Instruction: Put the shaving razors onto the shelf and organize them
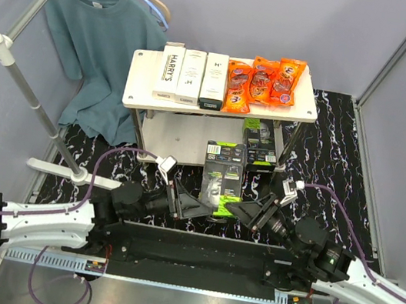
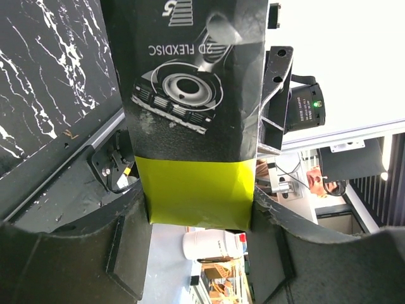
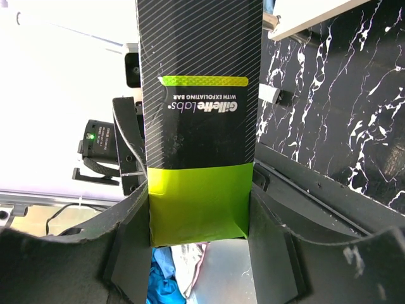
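Razors: five counted.
- White razor boxes, three. Shelved side by side at the left end of the shelf's top board.
- Lower black box, one. It appears to sit on the bottom board.
- Held black box, one. Not yet placed. I have it upright in front of the shelf, with the left gripper and right gripper pinching its opposite sides.

Orange snack packets: three, on the top board.

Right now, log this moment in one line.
left gripper: shut on black razor box | right gripper: shut on it | white razor boxes: on shelf top
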`<state>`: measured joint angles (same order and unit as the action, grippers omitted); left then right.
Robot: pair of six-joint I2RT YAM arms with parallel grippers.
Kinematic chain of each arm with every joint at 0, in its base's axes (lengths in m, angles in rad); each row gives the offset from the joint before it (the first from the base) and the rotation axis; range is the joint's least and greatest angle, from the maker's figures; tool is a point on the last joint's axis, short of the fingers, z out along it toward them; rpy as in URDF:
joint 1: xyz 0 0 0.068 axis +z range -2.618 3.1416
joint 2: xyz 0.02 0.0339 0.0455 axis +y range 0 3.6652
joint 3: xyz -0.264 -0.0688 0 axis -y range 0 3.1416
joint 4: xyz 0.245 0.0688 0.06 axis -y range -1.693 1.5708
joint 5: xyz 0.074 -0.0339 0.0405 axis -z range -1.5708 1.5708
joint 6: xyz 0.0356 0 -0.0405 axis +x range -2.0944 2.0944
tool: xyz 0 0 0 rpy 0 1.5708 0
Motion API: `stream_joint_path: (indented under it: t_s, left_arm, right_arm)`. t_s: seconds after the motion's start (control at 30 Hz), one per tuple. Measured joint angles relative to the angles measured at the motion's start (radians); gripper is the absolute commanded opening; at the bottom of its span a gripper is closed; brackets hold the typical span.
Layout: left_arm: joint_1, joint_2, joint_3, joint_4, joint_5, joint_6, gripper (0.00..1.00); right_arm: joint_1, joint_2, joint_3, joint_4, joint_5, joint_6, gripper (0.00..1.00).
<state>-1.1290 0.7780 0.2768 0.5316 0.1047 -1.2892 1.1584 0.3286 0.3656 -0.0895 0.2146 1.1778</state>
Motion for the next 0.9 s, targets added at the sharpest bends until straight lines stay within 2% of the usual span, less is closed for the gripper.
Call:
stream_joint_path:
  t_s: [0.03, 0.07, 0.17, 0.2, 0.23, 0.57, 0.9]
  left_arm:
    - [0.0, -0.002, 0.0, -0.006, 0.0, 0.001, 0.27]
    - [0.0, -0.003, 0.001, -0.011, 0.0, 0.001, 0.27]
    - [0.0, -0.007, 0.005, -0.033, -0.002, 0.016, 0.26]
    - [0.001, -0.009, 0.005, -0.048, -0.005, 0.019, 0.25]
    - [0.001, -0.011, 0.005, -0.061, -0.007, 0.024, 0.25]
    - [0.003, -0.026, 0.011, -0.256, -0.031, 0.079, 0.24]
    - [0.003, -0.037, 0.018, -0.321, -0.04, 0.107, 0.26]
  right_arm:
    - [0.0, 0.0, -0.001, 0.0, 0.0, 0.001, 0.6]
    - [0.0, 0.001, -0.002, 0.0, -0.001, 0.005, 0.71]
    - [0.0, -0.006, -0.002, -0.01, 0.007, 0.011, 0.88]
    - [-0.001, -0.013, -0.002, -0.02, 0.012, 0.015, 0.97]
    - [-0.001, -0.022, -0.001, -0.032, 0.014, 0.015, 1.0]
    - [-0.001, -0.142, 0.068, -0.195, 0.103, 0.015, 1.0]
    - [-0.001, -0.181, 0.074, -0.27, 0.137, 0.016, 1.0]
